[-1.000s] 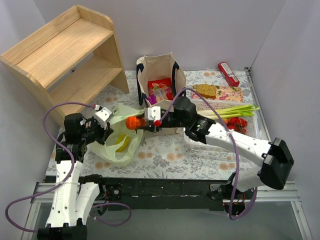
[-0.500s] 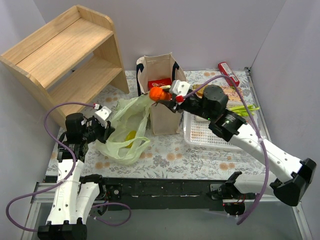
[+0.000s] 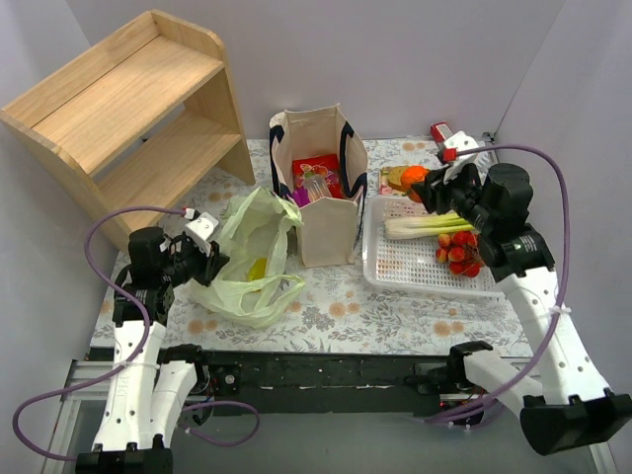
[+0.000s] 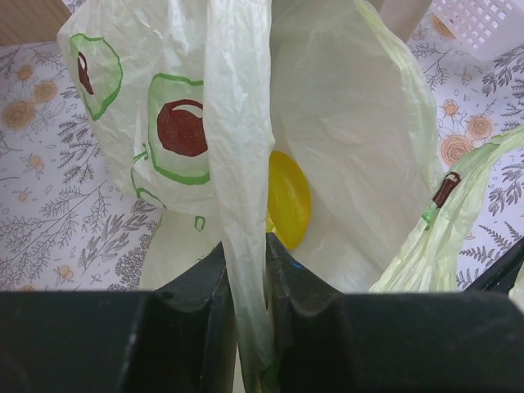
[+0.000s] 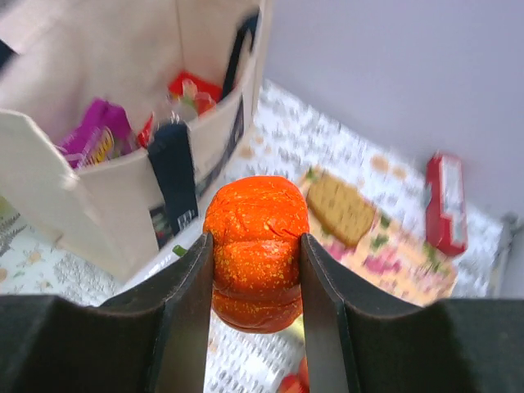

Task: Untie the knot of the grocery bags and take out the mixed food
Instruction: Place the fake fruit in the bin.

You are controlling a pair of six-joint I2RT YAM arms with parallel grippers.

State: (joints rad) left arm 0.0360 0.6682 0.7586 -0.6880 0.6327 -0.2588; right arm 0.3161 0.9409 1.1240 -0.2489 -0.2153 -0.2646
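Note:
My left gripper (image 3: 210, 259) is shut on a handle strip of the pale green plastic bag (image 3: 252, 259), which lies open on the table; the strip (image 4: 241, 205) runs between its fingers. A yellow item (image 4: 288, 199) shows inside the bag. No knot shows. My right gripper (image 3: 423, 185) is shut on the orange round fruit (image 5: 256, 248) and holds it above the far left corner of the white basket (image 3: 395, 262). The beige canvas tote (image 3: 321, 217) stands upright between the arms, with red and purple packets (image 5: 102, 141) inside.
The white slotted basket holds green stalks (image 3: 425, 225) and red tomatoes (image 3: 460, 252). A brown biscuit (image 5: 341, 208) lies on a flowered packet behind it, and a red packet (image 5: 444, 202) at the far right. A wooden shelf (image 3: 128, 109) stands at the far left.
My right gripper has carried the orange fruit from the plastic bag's mouth, past the tote, to above the basket's far left corner. The bag's raised side has slackened. The left gripper keeps its hold.

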